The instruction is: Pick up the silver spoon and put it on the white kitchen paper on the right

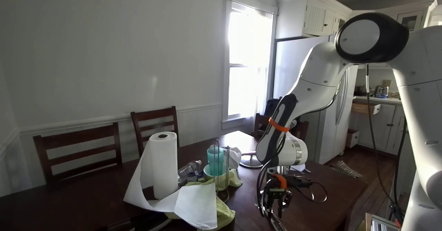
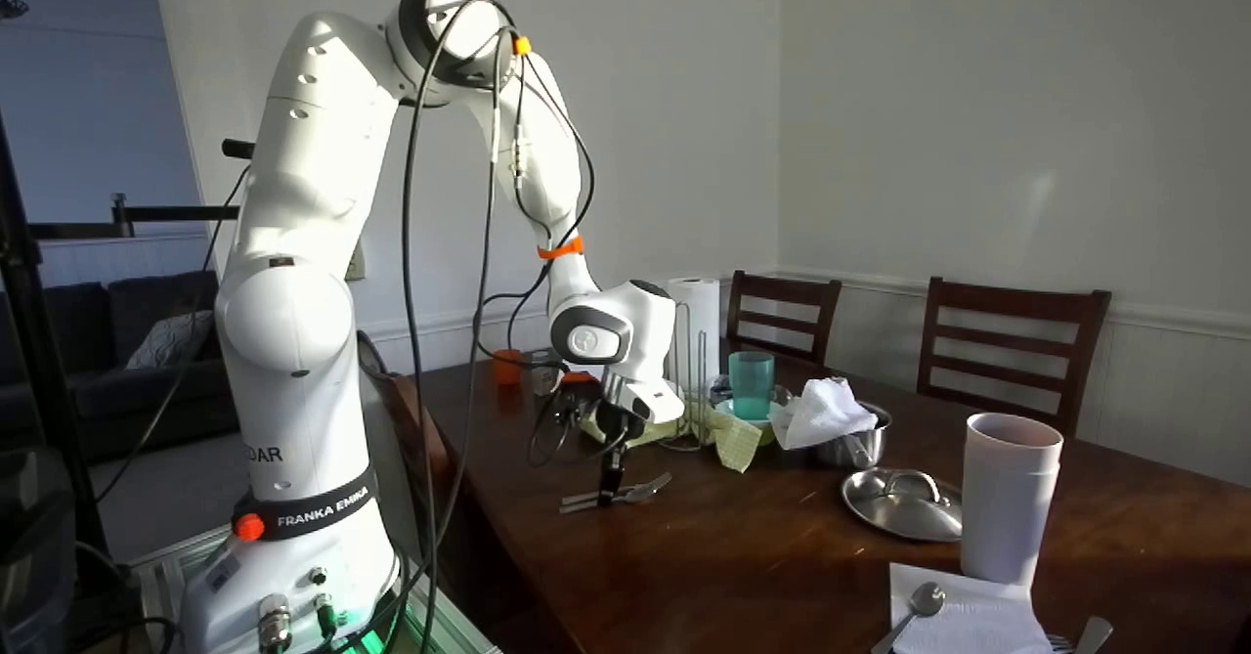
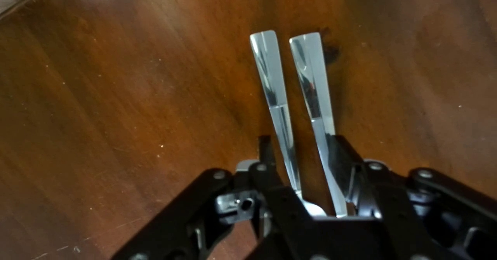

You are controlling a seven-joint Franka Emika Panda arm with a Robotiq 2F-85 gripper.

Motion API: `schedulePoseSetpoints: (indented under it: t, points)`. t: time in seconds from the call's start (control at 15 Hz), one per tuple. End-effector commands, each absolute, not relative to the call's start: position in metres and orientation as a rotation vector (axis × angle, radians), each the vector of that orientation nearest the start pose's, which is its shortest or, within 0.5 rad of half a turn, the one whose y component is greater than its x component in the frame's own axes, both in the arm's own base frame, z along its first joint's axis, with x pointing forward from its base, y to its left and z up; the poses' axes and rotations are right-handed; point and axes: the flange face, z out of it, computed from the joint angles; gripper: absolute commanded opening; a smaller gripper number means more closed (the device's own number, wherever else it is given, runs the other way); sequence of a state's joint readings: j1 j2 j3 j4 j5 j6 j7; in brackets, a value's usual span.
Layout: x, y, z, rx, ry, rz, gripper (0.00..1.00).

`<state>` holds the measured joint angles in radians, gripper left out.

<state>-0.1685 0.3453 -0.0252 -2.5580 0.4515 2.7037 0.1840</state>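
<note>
My gripper [image 3: 302, 148] has its jaws parted over two silver utensils [image 3: 275, 85] on the table [image 3: 136, 116], one between them, the other at the edge, contact unclear. Nearby, in both exterior views: wire stand [image 2: 702, 380], teal cup [image 2: 751, 385], paper roll [image 1: 164, 169]. In an exterior view, the spoon [image 2: 927, 598] I can make out lies on white kitchen paper [image 2: 977, 625]; pot lid [image 2: 894, 509] and tall pale cup [image 2: 1007, 507] crowd it.

In an exterior view, has the gripper [image 2: 609, 491] down at 2 pieces of cutlery [image 2: 645, 490] on the table [image 2: 743, 571]; well apart, has 1 spoon [image 2: 927, 598] partly on white paper [image 2: 970, 625], near a cup [image 2: 1010, 507].
</note>
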Motion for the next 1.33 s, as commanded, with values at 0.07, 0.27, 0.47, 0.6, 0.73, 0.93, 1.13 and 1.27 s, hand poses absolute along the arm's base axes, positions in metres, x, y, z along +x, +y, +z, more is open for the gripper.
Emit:
schedulePoseSetpoints:
  t: [0.07, 0.27, 0.47, 0.6, 0.73, 0.93, 1.13, 1.27]
  points:
    - [0.410, -0.102, 0.123, -2.731, 1.177, 0.276, 0.42]
    - [0.409, -0.104, 0.122, -2.736, 1.180, 0.276, 0.34]
    - [0.410, -0.106, 0.124, -2.724, 1.182, 0.277, 0.33]
    - [0.411, -0.107, 0.125, -2.719, 1.180, 0.282, 0.35]
    - [0.410, -0.109, 0.125, -2.719, 1.182, 0.287, 0.37]
    - [0.409, -0.109, 0.126, -2.719, 1.176, 0.294, 0.41]
    - [0.408, -0.113, 0.133, -2.709, 1.165, 0.303, 0.39]
    - [0.407, -0.118, 0.135, -2.711, 1.166, 0.301, 0.40]
